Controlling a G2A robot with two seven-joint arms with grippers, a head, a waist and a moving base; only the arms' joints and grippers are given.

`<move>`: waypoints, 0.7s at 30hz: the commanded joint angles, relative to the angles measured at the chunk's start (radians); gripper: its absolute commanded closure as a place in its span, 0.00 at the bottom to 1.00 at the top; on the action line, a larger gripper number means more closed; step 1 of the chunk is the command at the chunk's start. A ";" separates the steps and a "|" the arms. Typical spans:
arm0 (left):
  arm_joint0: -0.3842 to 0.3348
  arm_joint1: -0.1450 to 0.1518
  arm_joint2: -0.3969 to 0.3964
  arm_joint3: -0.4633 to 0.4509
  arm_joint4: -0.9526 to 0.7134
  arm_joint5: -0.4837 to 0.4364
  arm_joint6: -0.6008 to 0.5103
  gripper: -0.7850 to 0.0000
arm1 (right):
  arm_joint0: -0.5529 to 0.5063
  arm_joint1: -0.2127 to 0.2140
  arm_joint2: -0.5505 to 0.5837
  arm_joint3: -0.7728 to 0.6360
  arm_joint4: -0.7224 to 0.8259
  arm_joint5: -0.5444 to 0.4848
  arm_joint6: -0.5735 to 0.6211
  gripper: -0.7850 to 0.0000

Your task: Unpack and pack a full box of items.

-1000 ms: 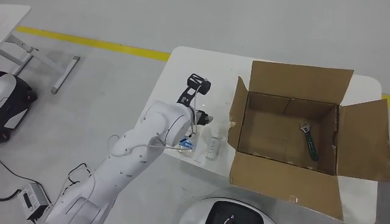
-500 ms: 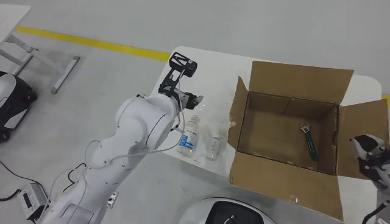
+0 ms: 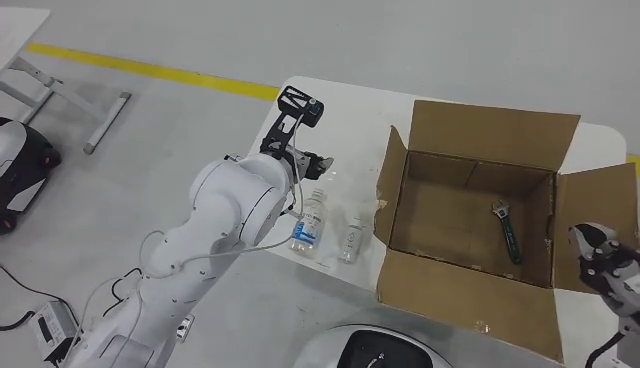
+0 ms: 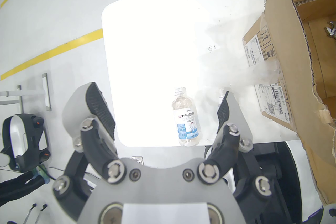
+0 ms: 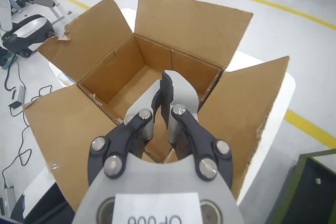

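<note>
An open cardboard box (image 3: 470, 218) stands on the right half of the white table (image 3: 345, 118). A green-handled wrench (image 3: 507, 231) lies on its floor. Two clear bottles lie side by side left of the box: one with a blue label (image 3: 312, 223) and a smaller one (image 3: 352, 238). My left gripper (image 3: 312, 164) hangs open above the table, just beyond the bottles, with nothing in it. In the left wrist view the blue-label bottle (image 4: 185, 118) shows between the open fingers, well below them. My right gripper (image 5: 164, 93) is shut and empty, over the box's right flap (image 3: 598, 253).
The box (image 5: 183, 25) has all its flaps spread outward; the left one (image 4: 288, 51) is torn along its edge. The bottles lie close to the table's near edge. A dark crate (image 5: 315, 183) stands on the floor beside the table's right end.
My left arm has drawn back from the bottles towards the table's far left, leaving the blue-label bottle lying on the table. My right gripper has come into the top view at the lower right.
</note>
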 commanded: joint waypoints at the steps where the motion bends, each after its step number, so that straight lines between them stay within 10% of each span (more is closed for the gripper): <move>1: 0.000 0.000 0.000 0.000 0.000 0.000 0.000 0.00 | 0.024 0.002 -0.032 -0.011 -0.073 0.015 0.030 1.00; 11: 0.000 0.000 0.000 0.000 0.000 0.000 0.000 0.00 | 0.273 -0.007 -0.364 0.105 -0.397 0.103 0.239 1.00; 21: 0.000 0.000 0.000 0.000 0.000 0.000 0.000 0.00 | 0.273 -0.007 -0.364 0.105 -0.397 0.103 0.239 1.00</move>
